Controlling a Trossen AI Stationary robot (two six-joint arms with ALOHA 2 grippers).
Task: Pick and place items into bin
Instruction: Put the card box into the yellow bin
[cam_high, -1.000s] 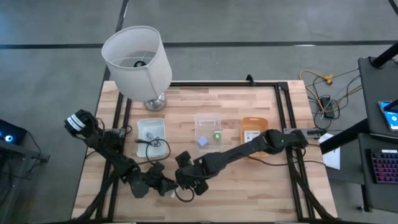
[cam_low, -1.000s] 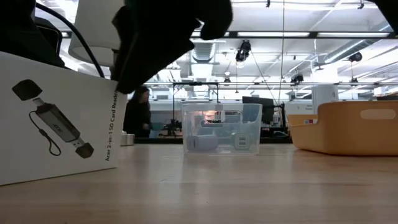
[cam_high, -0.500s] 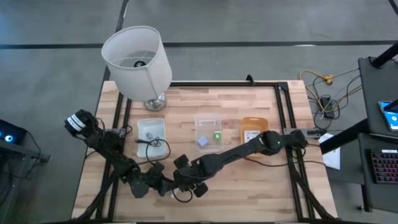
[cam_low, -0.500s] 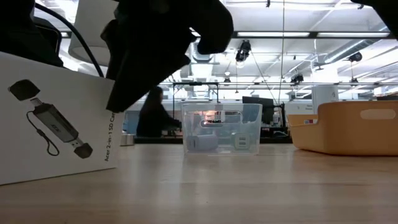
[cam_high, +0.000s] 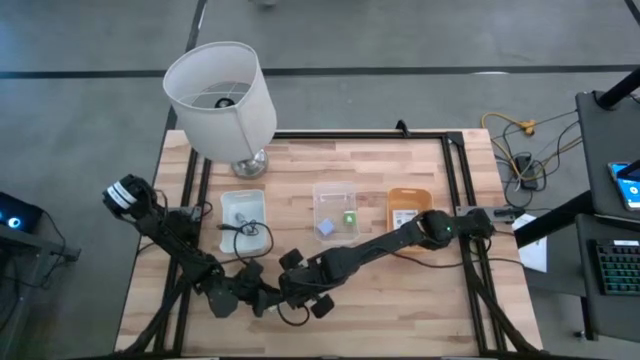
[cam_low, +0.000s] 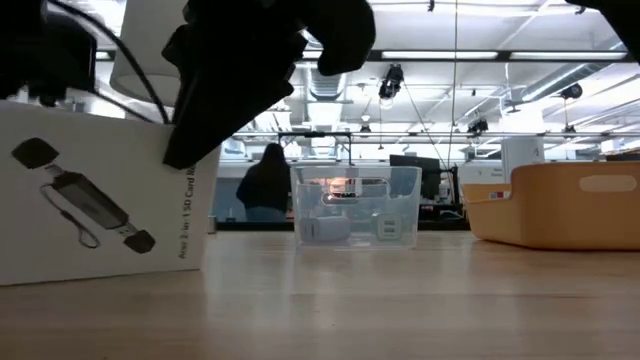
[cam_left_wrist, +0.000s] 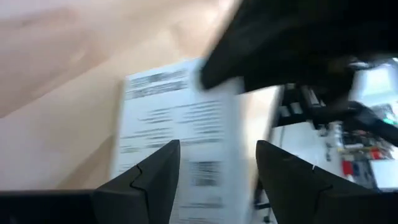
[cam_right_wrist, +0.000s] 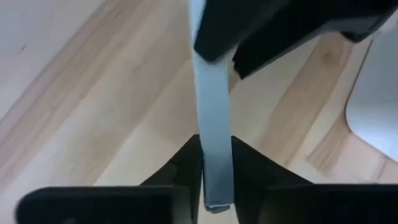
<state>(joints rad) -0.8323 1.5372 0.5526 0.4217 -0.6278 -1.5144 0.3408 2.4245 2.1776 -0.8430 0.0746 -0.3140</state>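
A flat white packet (cam_low: 100, 210) with a dark pen-like print stands on edge near the table's front, between my two grippers. My left gripper (cam_high: 262, 298) is at its left end and my right gripper (cam_high: 300, 292) at its right top corner; both are shut on it. Whether its lower edge touches the table I cannot tell. A second white packet (cam_high: 405, 217) lies in the orange bin (cam_high: 409, 193). A green piece (cam_high: 350, 217) and a blue-grey piece (cam_high: 327, 227) lie in the clear bin (cam_high: 335, 188). A thin black cable (cam_high: 243, 232) lies on the white bin (cam_high: 243, 200). My left gripper (cam_left_wrist: 217, 149) has the packet's text-printed back face (cam_left_wrist: 174, 106) between its spread fingers, coming level from the table's left. One finger (cam_left_wrist: 158, 174) lies in front of that face. The fingers hide where the pads meet the packet. My right gripper (cam_right_wrist: 216, 149) pinches the packet's thin upper edge (cam_right_wrist: 211, 118) between its two fingers (cam_right_wrist: 177, 171), one on each broad face. The fingers slant down from the table's right, onto the top right corner (cam_low: 200, 150). The packet stands upright below them.
A table lamp with a big white shade (cam_high: 220, 95) stands at the far left corner. The three bins stand in a row across the table's middle. Bare wood lies near the front right. A person (cam_low: 265, 185) shows in the room beyond.
My right gripper has shut and taken hold of the packet's top right corner. The packet has turned a little; its top edge lies more level than a second ago. My left gripper has kept its hold.
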